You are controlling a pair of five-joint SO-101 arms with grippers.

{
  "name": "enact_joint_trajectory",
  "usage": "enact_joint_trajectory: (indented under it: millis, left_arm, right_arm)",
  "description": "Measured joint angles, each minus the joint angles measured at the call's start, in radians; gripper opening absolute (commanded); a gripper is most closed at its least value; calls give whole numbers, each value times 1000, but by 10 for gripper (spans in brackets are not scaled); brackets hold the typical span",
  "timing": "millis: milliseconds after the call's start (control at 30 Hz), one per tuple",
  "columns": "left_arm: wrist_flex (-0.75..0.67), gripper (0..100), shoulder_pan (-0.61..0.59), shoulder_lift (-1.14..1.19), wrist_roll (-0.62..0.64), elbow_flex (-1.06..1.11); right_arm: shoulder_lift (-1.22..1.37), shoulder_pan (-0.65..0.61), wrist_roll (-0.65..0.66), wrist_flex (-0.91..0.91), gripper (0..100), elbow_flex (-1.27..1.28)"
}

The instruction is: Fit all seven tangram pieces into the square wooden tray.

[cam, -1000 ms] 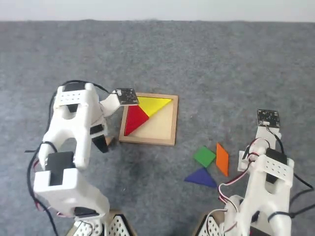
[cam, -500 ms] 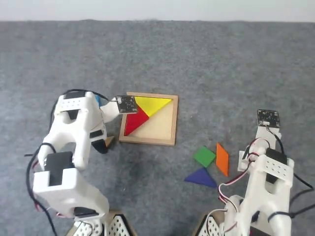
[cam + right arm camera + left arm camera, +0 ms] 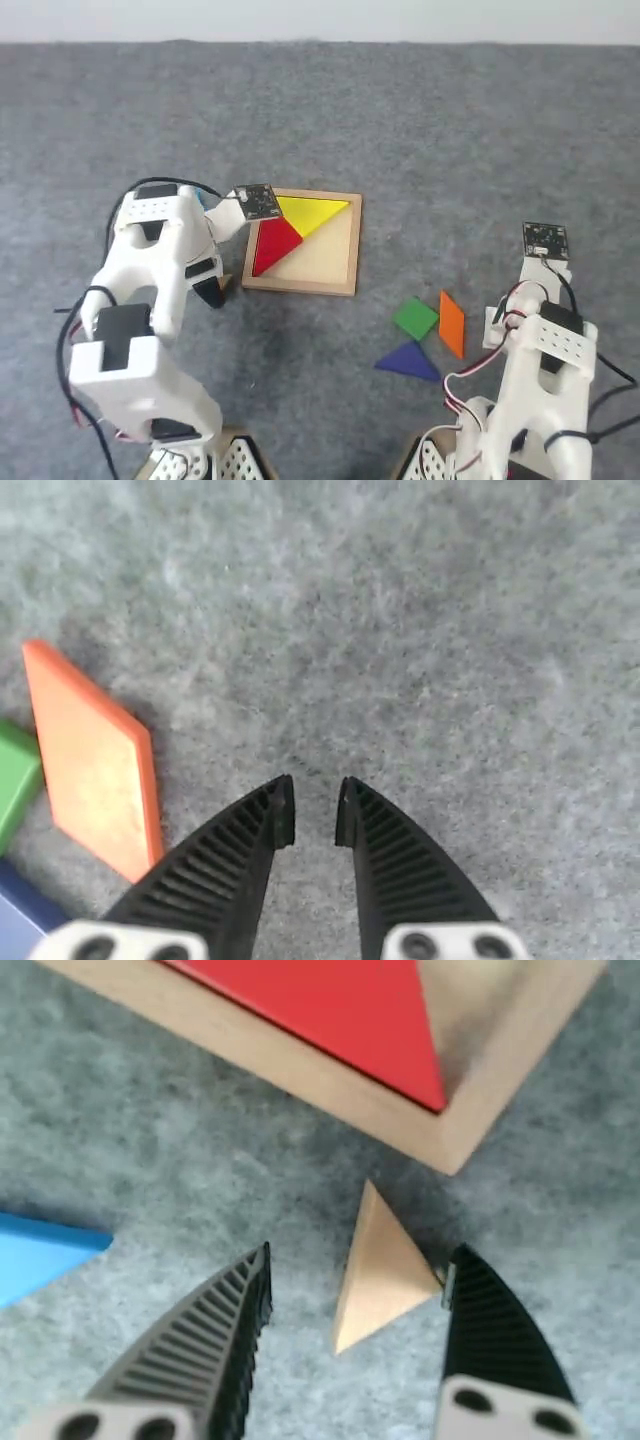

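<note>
Tan triangle [image 3: 382, 1278] between left hand's [image 3: 360, 1253] spread fingers [image 3: 225, 1330]

Seven tangram pieces [image 3: 414, 318], one wooden tray [image 3: 300, 284]

blue piece [image 3: 35, 1255]: cut by edge | wooden tray [image 3: 300, 1068]: cut off, blurred

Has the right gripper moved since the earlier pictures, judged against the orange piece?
No. The right gripper stays where it was, beside the orange piece, which also lies unmoved; the high view shows the same spacing throughout.
</note>
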Motion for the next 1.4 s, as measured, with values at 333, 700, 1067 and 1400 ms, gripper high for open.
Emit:
enact_joint_trajectory:
  millis: [333,700,1067,1400]
  left_arm:
    - [21,235,-12,6,23,-9]
    - [77,171,-25,6,160,-9]
    - [121,170,-29,-43,651,-8]
    - [293,168,-12,-505,1158,11]
  right_arm:
    - [0,0,0,0,84,0]
    - [0,0,0,0,84,0]
    - [0,0,0,0,84,0]
    - [0,0,0,0,84,0]
